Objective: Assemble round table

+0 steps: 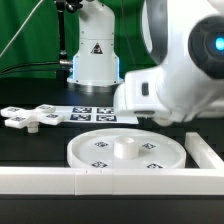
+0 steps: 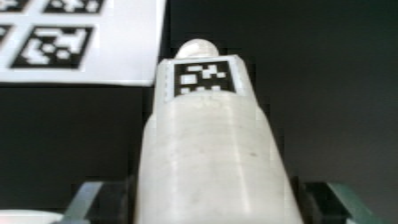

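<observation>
In the wrist view my gripper (image 2: 214, 206) is shut on the white cylindrical post (image 2: 214, 135), which points away from the camera with a square tag near its rounded far end. One finger (image 2: 89, 200) shows on each side of the post. In the exterior view the round rimmed disc (image 1: 125, 152) lies flat on the black table near the front, with several tags and a raised hub. The cross-shaped piece (image 1: 30, 118) lies at the exterior view's left. The arm's white body (image 1: 160, 85) hangs over the disc's right rear and hides the gripper and most of the post there.
The marker board (image 1: 95, 113) lies behind the disc; it also shows in the wrist view (image 2: 71, 40). A long white border wall (image 1: 60, 180) runs along the front, with another length (image 1: 205, 152) at the exterior view's right. The robot's base (image 1: 95, 55) stands at the back.
</observation>
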You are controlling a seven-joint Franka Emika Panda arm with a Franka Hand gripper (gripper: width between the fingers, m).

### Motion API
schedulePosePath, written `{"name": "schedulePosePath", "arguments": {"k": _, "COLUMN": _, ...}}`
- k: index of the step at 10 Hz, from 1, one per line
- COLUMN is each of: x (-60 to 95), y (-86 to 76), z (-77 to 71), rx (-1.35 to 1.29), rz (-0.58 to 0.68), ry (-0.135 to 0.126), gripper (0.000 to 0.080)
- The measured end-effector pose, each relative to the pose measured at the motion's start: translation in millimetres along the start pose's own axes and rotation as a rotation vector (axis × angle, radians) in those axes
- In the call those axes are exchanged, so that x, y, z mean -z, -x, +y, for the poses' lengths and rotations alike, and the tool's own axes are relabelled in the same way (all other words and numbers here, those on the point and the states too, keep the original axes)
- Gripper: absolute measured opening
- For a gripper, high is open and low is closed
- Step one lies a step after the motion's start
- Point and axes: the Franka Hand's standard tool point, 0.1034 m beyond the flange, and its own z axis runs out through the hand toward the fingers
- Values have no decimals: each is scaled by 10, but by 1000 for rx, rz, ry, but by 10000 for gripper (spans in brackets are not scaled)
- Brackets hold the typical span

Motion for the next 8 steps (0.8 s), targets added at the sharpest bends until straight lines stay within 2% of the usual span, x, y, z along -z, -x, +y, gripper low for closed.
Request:
{"name": "schedulePosePath", "arguments": {"k": 2, "x": 285, "y": 232, "z": 133, "rx": 41, "rz": -9, "ry": -9, "gripper": 407}}
{"name": "schedulePosePath", "arguments": {"k": 3, "x": 396, "y": 279, "z": 186, "rx": 39, "rz": -1, "ry": -12, "gripper": 407}}
{"name": "schedulePosePath", "arguments": {"k": 4, "x": 348, "y": 197, "z": 148, "rx": 43, "rz": 19, "ry": -10, "gripper": 409}}
{"name": "schedulePosePath", "arguments": {"k": 5, "x": 337, "y": 196, "z": 142, "rx": 44, "rz": 16, "ry": -9, "gripper": 409}}
{"name": "schedulePosePath", "arguments": {"k": 7, "x": 374, "y": 136, "z": 131, "rx": 44, "rz": 52, "ry": -12, "gripper": 409}}
{"name": "schedulePosePath", "arguments": {"k": 8, "x": 477, "y": 24, "z": 114, "rx": 47, "rz": 167, "ry": -18, "gripper": 409}}
